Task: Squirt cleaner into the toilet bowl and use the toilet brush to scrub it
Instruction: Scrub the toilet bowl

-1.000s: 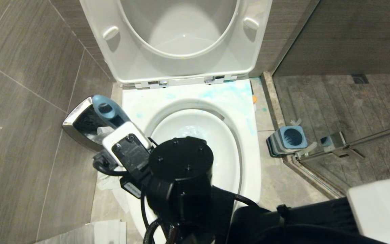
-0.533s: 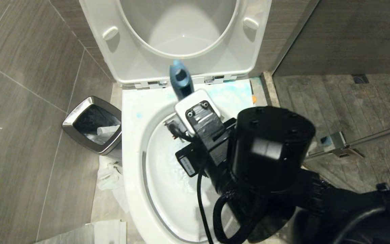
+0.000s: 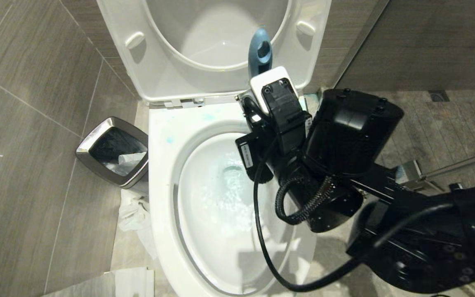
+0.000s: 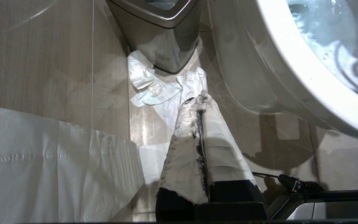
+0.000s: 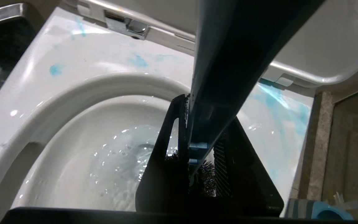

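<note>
So the right tool (image 5: 197, 161) was clamped tight on the brush (image 3: 260, 51), sitting over the back right part of the bowl (image 3: 161, 173), with the blue handle poking up out of it toward the raised seat (image 3: 171, 53) and lid. From the right wrist camera the handle ran straight between the two dark fingers (image 5: 163, 161), and you could just make out the dark bristles down past them, above the basin. Water in the bowl looked bubbly and faintly blue, and there were blue smears all over the flat rim behind the basin, mostly on the right side near the hinges. The left tool (image 4: 199, 102) was parked low beside the toilet, its tape-wrapped fingers pressed together with nothing in them, pointing down at the floor where some crumpled tissue (image 4: 157, 90) lay next to the bin (image 3: 114, 150). The holder (image 5: 320, 210) showed at the edge of the right wrist camera, on the floor right of the toilet. Couldn't spot the cleaner bottle anywhere.
</note>
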Tool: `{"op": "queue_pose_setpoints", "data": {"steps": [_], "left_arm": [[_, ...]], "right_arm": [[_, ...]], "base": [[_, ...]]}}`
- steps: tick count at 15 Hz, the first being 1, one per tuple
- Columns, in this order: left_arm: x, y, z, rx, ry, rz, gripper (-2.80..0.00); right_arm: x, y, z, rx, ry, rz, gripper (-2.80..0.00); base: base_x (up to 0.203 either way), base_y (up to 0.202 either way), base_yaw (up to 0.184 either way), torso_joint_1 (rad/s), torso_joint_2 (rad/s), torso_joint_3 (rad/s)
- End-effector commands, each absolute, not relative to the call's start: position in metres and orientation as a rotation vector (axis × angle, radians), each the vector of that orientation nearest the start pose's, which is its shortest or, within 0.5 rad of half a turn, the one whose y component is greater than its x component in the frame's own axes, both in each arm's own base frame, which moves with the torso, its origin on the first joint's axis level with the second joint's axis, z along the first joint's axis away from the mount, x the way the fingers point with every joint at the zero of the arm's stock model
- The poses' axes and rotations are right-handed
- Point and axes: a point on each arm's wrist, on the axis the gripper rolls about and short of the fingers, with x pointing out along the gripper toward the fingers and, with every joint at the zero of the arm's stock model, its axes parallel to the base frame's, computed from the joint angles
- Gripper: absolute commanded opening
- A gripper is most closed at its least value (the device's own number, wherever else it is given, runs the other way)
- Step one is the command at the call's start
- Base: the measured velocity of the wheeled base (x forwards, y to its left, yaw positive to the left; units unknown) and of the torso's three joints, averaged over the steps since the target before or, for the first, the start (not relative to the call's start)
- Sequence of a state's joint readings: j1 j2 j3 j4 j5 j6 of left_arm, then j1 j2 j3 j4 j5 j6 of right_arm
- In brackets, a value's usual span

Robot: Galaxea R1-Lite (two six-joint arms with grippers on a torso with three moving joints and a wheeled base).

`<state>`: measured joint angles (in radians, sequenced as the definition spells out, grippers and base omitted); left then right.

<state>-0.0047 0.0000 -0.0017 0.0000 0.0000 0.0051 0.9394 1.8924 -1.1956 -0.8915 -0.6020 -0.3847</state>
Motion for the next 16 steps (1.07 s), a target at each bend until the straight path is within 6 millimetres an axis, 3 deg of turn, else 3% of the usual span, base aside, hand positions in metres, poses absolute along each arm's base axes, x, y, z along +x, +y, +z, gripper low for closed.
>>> {"op": "queue_pose_setpoints", "data": {"steps": [1,6,10,13,16], "left_arm": [[-0.023,0.000,0.076,0.006,0.000,-0.005,-2.80],[-0.023,0.000,0.076,0.006,0.000,-0.005,-2.80],[-0.023,0.000,0.076,0.006,0.000,-0.005,-2.80],[-0.023,0.000,0.076,0.006,0.000,-0.005,-2.80],[-0.023,0.000,0.076,0.006,0.000,-0.005,-2.80]], "right_arm": [[0.261,0.314,0.221,-0.261,-0.184,0.284,-2.80],[0.294,0.352,0.174,-0.244,-0.151,0.291,-2.80],[0.305,0.366,0.137,-0.269,-0.110,0.323,-2.80],[0.316,0.372,0.144,-0.249,-0.146,0.311,-2.80],[0.302,0.358,0.189,-0.217,-0.190,0.304,-2.80]], "base": [[0.000,0.000,0.000,0.000,0.00,0.000],[0.000,0.000,0.000,0.000,0.00,0.000],[0.000,0.000,0.000,0.000,0.00,0.000],[0.000,0.000,0.000,0.000,0.00,0.000],[0.000,0.000,0.000,0.000,0.00,0.000]]}}
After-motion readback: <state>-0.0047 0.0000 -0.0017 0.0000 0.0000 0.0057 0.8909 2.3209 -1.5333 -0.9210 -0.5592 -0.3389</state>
